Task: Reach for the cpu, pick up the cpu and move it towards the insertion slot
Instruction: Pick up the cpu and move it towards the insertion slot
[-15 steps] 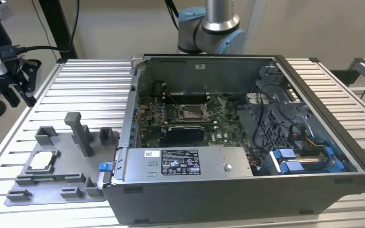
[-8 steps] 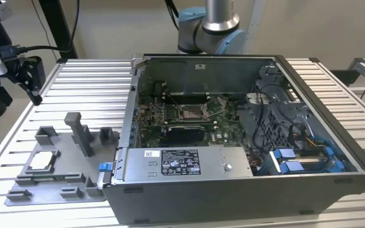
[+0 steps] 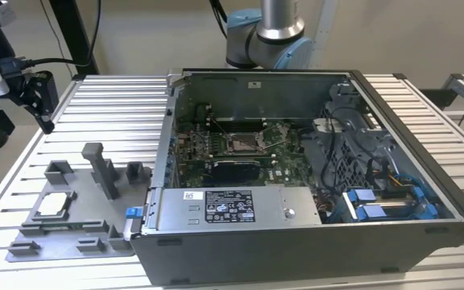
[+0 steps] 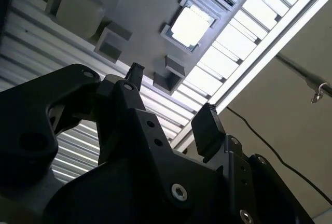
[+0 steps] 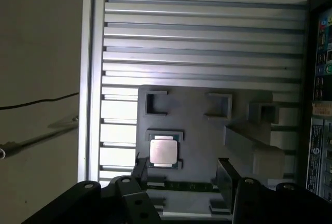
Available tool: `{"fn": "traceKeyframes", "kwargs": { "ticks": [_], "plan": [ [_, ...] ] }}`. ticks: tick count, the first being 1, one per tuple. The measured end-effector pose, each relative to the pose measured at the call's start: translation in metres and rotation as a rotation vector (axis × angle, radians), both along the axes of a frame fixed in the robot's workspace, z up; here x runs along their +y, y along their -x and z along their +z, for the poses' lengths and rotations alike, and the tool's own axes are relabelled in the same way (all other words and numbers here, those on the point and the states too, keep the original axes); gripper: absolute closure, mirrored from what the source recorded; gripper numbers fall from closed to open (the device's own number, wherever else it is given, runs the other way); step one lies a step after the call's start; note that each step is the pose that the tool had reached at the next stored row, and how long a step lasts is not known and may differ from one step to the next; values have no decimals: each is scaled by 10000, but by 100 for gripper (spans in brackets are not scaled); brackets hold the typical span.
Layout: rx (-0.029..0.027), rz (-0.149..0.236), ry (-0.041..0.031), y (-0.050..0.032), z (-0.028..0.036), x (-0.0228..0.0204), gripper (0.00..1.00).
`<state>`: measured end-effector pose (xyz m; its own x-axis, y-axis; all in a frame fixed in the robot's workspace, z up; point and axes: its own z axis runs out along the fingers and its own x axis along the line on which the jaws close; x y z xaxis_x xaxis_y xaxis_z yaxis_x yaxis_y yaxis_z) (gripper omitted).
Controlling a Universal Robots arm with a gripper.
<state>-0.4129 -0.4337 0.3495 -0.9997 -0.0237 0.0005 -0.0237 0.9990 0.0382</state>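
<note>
one cpu, a flat square chip with a silvery metal top, lies in a square recess of the grey plastic tray on the ribbed aluminium table. raised blocks and one tall post of the tray stand around it, none covering it. the gripper hangs above the tray, its two black fingers spread wide, nothing between them. in the exterior view one open computer case sits just beside the tray; inside, the insertion slot, a shiny metal frame with a dark centre, lies on the green motherboard, well apart from the cpu.
</note>
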Motion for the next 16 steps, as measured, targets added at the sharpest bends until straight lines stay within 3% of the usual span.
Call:
{"fn": "traceKeyframes", "kwargs": {
  "ticks": [5, 16],
  "plan": [
    [-1, -1, -1, 0, -15, 0, 0],
    [5, -1, 0, 0, -131, 0, 0]
  ]
}}
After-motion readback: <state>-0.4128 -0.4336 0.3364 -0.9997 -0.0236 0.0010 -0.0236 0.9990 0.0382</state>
